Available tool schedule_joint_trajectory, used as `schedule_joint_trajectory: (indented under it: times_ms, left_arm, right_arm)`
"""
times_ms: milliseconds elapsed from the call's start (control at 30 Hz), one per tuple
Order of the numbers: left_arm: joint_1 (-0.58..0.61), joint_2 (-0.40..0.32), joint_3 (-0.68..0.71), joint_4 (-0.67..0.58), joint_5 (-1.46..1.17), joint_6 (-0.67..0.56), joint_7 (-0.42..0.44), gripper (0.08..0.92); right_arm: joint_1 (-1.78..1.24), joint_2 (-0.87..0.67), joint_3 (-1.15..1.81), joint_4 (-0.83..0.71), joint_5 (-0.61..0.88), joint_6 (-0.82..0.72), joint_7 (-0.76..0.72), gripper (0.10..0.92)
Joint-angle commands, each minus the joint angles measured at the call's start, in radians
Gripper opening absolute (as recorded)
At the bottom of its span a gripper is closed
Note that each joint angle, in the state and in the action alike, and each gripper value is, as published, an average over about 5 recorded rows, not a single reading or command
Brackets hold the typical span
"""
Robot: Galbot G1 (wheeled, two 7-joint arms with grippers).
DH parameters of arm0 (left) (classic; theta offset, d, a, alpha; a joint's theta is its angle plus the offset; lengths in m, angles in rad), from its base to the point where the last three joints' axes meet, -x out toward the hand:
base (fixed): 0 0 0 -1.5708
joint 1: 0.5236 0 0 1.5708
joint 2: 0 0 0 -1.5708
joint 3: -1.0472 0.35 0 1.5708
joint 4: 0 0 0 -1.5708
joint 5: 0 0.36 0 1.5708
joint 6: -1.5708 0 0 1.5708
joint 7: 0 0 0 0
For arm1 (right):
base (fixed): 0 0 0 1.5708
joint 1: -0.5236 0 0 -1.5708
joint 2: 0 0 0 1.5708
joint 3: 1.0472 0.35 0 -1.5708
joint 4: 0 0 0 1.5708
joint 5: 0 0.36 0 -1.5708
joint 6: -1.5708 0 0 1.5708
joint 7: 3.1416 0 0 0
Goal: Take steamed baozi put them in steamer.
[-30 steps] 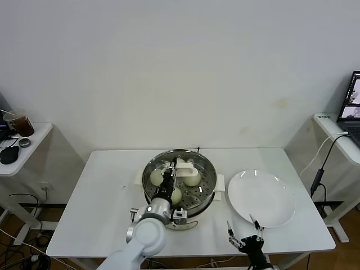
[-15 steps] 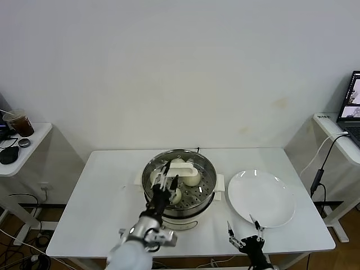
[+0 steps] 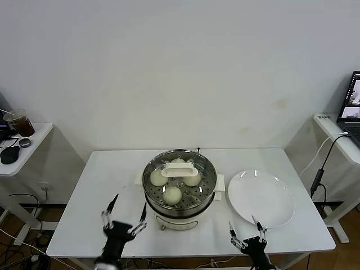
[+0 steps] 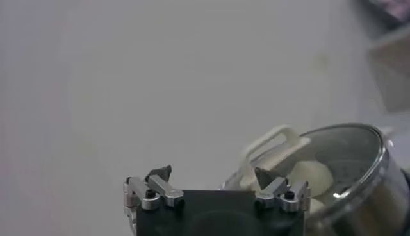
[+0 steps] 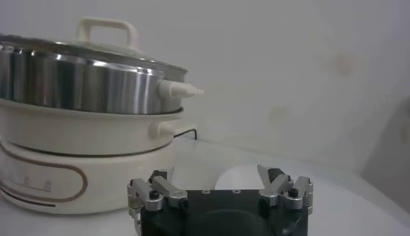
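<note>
Judging by the four steamed baozi (image 3: 172, 194) under the lid (image 3: 177, 171) in the steamer (image 3: 179, 212) at frame centre, you're finished: both the left gripper (image 3: 124, 215) and right gripper (image 3: 245, 229) show fingers spread, empty, low in frame.

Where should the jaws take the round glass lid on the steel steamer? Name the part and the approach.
Grip the white bar handle on top of the round glass lid, coming straight down from above. It stands proud of the flat glass as a raised loop, so jaws can probably close across its narrow width; the lid's rim sits flush in the shiny steel steamer.

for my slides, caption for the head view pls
Four baozi in lidded steamer; left gripper open beside it.
</note>
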Motion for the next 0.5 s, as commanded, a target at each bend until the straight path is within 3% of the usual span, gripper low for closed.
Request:
schedule_joint_trajectory:
  times_ms: [33,233,500]
  left_arm:
    - [0.275,-0.065,-0.151,0.154,-0.346,-0.313,-0.007,0.823]
    - [0.279,-0.078,-0.168,0.264,-0.334,-0.402,0.066,0.823]
    - [0.257,-0.080,-0.179,0.271,-0.325,-0.369,0.106,0.823]
  right_arm:
    - [-0.104,-0.089,-0.062,0.105,0.104,-0.112,0.048,0.823]
    - [-0.123,-0.093,-0.053,0.115,0.101,-0.111,0.062,0.823]
    - [-0.141,-0.089,-0.051,0.115,0.092,-0.096,0.068,0.823]
